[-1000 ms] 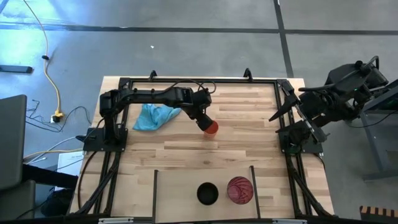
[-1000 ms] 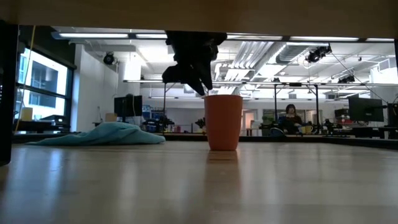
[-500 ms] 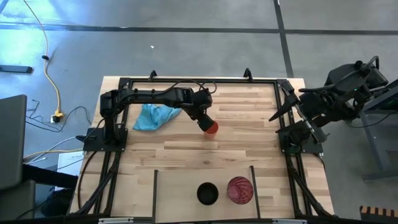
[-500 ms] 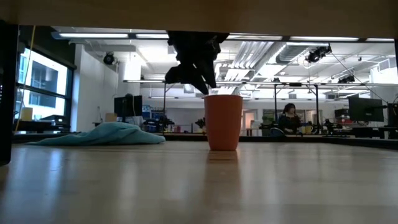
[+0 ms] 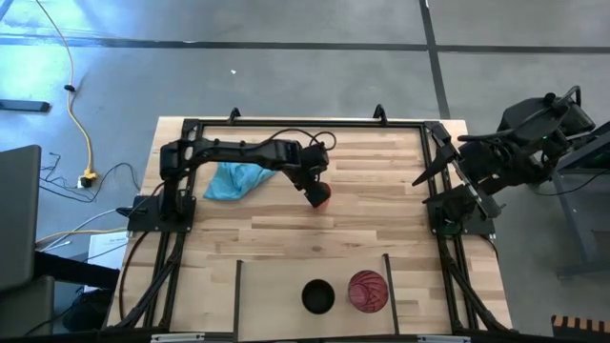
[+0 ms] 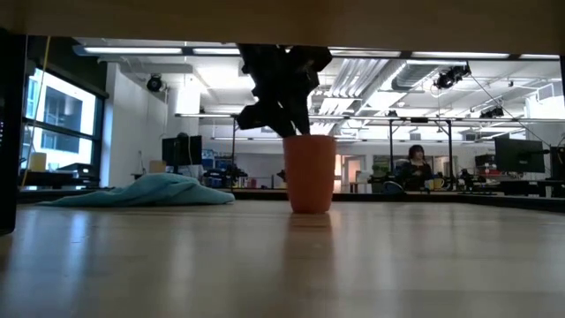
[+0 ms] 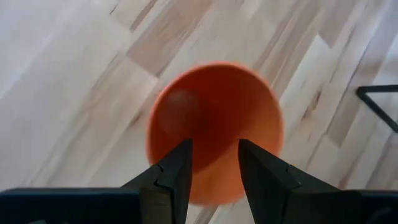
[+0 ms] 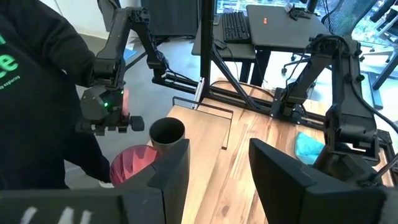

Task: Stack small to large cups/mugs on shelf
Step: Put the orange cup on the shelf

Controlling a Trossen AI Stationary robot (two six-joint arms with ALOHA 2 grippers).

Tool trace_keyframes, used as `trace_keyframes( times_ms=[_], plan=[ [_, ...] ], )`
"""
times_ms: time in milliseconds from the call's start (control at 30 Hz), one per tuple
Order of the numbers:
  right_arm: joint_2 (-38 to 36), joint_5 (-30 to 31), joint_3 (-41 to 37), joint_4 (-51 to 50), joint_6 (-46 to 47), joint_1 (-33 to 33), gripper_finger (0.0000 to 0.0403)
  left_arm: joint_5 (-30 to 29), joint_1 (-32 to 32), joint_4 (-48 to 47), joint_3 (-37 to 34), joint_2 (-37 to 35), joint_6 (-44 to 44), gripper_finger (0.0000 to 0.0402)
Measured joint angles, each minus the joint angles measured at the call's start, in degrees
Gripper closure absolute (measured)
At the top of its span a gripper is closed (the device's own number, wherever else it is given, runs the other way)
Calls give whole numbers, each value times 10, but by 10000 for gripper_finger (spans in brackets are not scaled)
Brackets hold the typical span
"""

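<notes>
The small orange cup (image 5: 324,198) stands upright on its base mid-table, also seen in the low view (image 6: 310,172). My left gripper (image 5: 315,189) is open right over it. In the left wrist view both fingertips (image 7: 186,152) show over the cup's mouth (image 7: 214,106). The black cup (image 5: 318,296) and the larger red-pink cup (image 5: 367,292) stand side by side on the shelf (image 5: 276,300), between its two black bars. My right gripper (image 5: 419,178) waits open at the table's right edge. My left gripper comes at the orange cup's rim (image 6: 296,136) from above, slanting in from the far left. Its fingertips reach down to rim height at the cup's mouth. Whether they touch the rim I cannot tell. The cup stands upright on the table.
A light-blue cloth (image 5: 238,178) lies crumpled at the far left, close in front of the left arm. A person in dark clothing (image 8: 37,93) stands by the shelf end of the table. Bare planks lie between the orange cup and the shelf.
My left gripper has shifted a little toward the table's right, coming more squarely over the orange cup. The cup has slid slightly toward the left, staying upright on the table.
</notes>
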Motion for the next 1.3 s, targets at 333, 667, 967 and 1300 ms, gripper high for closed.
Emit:
trace_keyframes(
  times_ms=[333,667,967,1300],
  plan=[
    [0,0,0,-9,0,0,245,15,0,-11,40,3,13,284],
    [0,0,0,-9,1,0,245,-88,1,-147,127,1,93,284],
    [0,0,0,-8,-9,0,245,-96,4,-189,126,33,103,284],
    [0,-1,0,-9,13,0,245,-91,5,-178,127,56,102,284]
  ],
)
